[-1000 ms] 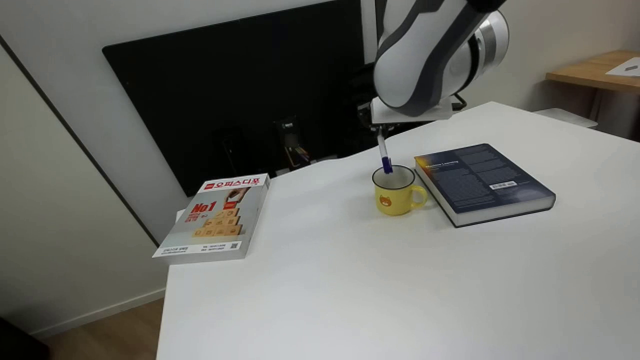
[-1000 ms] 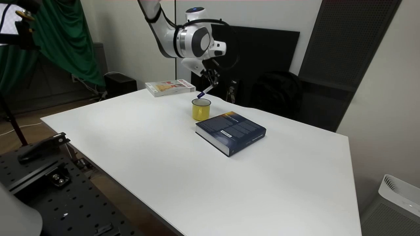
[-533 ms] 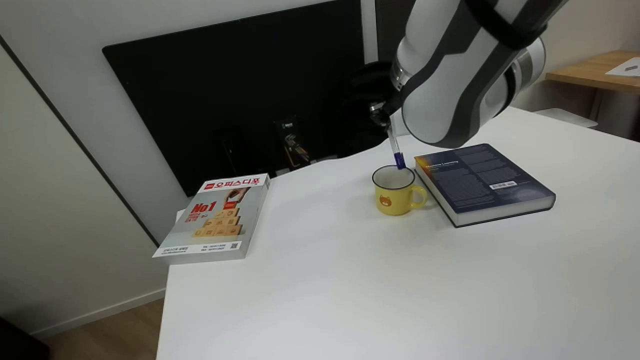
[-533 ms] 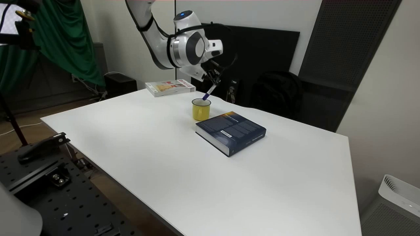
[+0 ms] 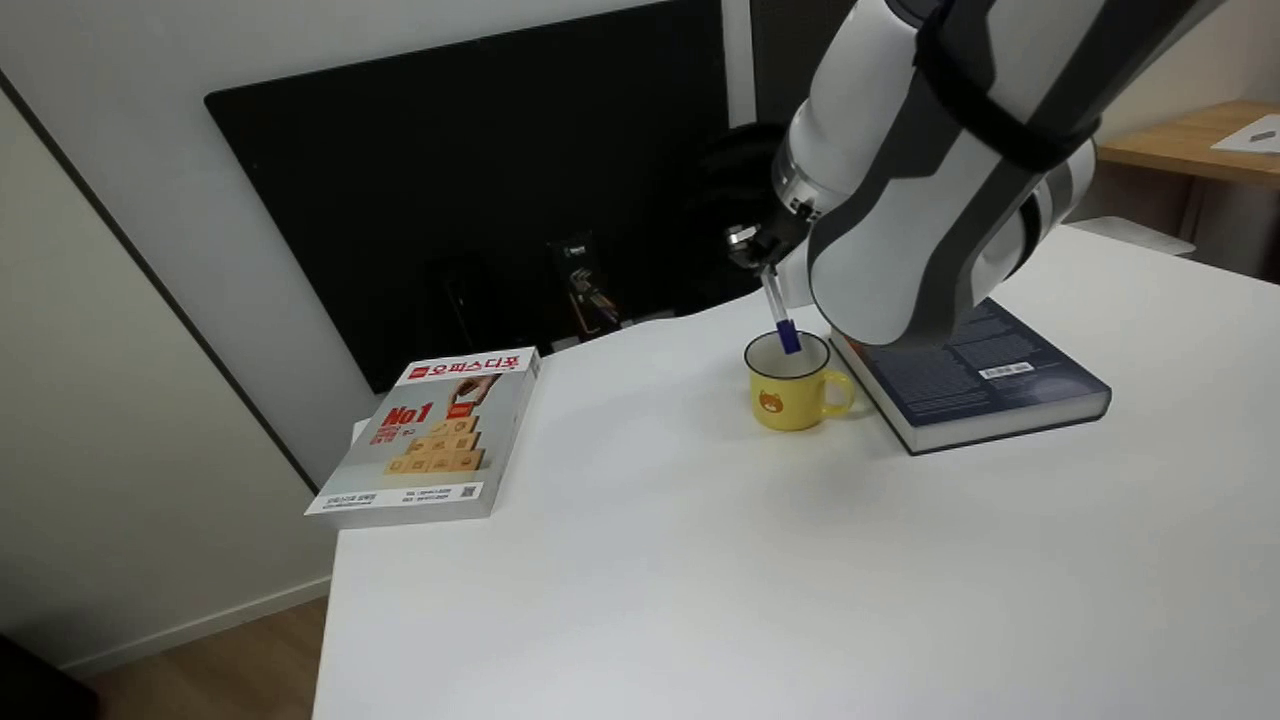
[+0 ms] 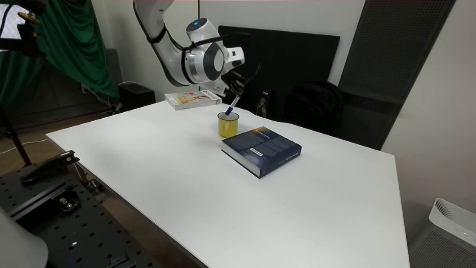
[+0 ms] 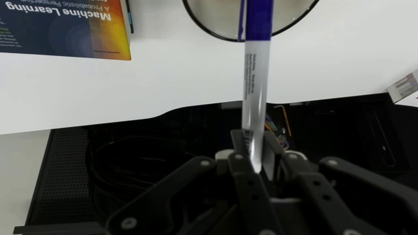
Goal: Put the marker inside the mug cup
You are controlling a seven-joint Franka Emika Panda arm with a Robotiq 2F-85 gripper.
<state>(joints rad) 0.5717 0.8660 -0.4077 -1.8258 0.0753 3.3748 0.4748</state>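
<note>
The marker (image 7: 256,75) is a slim pen with a white barrel and a blue-purple cap. My gripper (image 7: 254,147) is shut on its white end. The marker also shows in both exterior views (image 5: 778,305) (image 6: 232,105), tilted, cap end down. The yellow mug (image 5: 775,408) stands upright on the table; it also shows in an exterior view (image 6: 227,128), and its pale inside and dark rim show in the wrist view (image 7: 217,16). The cap's end overlaps the mug's mouth; how deep it reaches I cannot tell. My gripper is above and behind the mug in both exterior views (image 5: 765,262) (image 6: 237,88).
A dark blue book (image 5: 1010,370) lies close beside the mug's handle. A white and red book (image 5: 430,440) lies at another table edge. The table's edge (image 7: 130,121) is near the mug, with dark equipment (image 7: 147,163) beyond it.
The arm has swung round. The marker first moved towards the blue book, then back a little and down, so its cap overlaps the mug's mouth. The mug has not moved.
</note>
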